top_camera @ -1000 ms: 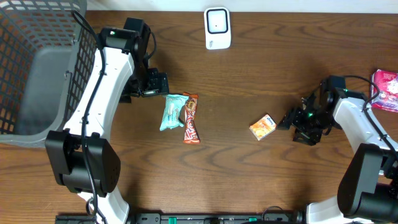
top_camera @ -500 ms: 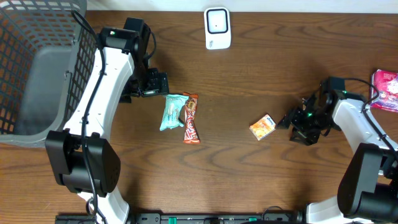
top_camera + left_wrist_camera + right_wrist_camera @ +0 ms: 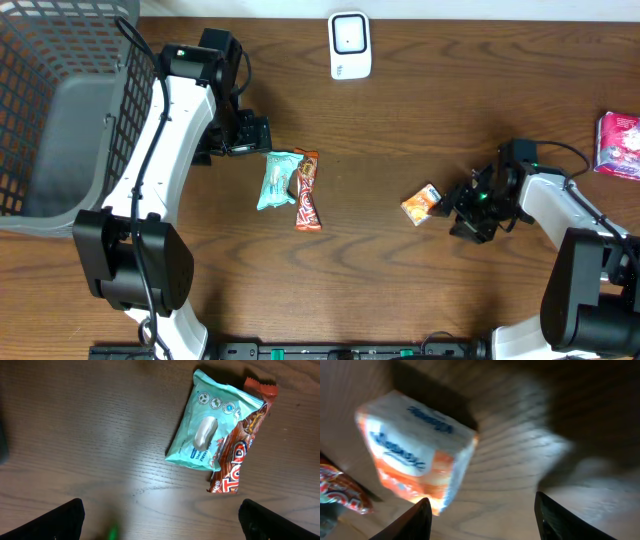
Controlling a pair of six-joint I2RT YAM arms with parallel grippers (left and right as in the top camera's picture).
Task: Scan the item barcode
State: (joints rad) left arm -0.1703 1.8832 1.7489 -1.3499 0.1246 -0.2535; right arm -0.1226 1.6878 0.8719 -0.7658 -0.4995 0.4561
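Note:
A small orange-and-white packet lies on the wooden table, right of centre. My right gripper is low over the table just to its right, open, with its fingers pointing at the packet. In the right wrist view the packet fills the upper left, its lower corner close to my left fingertip; only bare wood lies between the jaws of the gripper. The white scanner stands at the table's back edge. My left gripper hangs wide open, left of centre, holding nothing.
A teal packet and a red-brown candy bar lie side by side just beyond my left gripper, and both show in the left wrist view: the teal packet, the bar. A grey plastic basket fills the left. A pink packet lies far right.
My right gripper has slid left along the table, closing the gap to the orange-and-white packet. The left arm and the packets have not moved.

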